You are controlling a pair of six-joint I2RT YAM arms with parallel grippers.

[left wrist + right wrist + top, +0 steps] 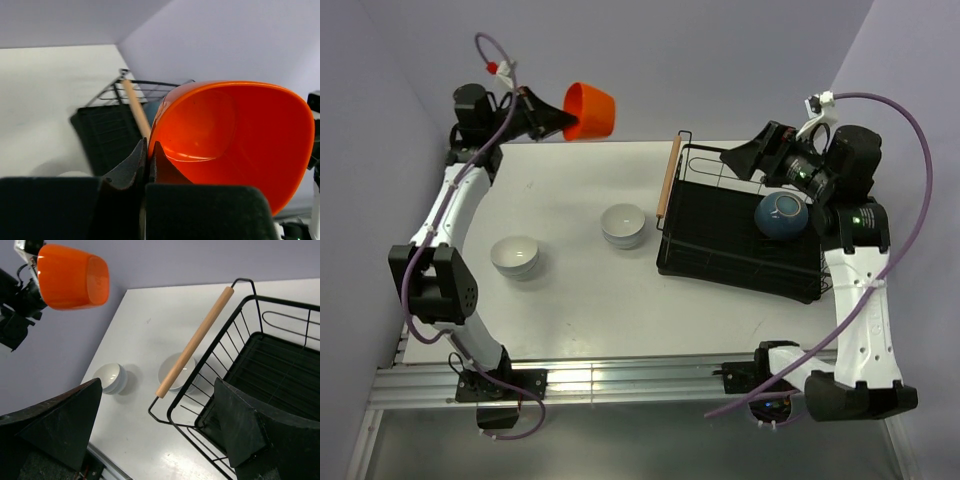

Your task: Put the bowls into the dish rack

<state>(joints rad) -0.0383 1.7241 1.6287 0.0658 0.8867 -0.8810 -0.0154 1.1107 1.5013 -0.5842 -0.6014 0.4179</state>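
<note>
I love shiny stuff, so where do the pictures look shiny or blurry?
Left wrist view: a bright streak gleams inside the orange bowl, and the rack behind it looks smeary. Right wrist view: the table shines white near the bottom edge. Top view: the white bowls throw soft shadows, with no strong glare.

One orange bowl (592, 110) pinched in the left gripper (563, 124), one dark blue bowl (781, 217) near the right gripper (735, 158), two white bowl stacks, left stack (516, 257) and right stack (623, 225), well apart from both grippers, one dish rack (740, 270), one wooden handle (667, 178) showing
</note>
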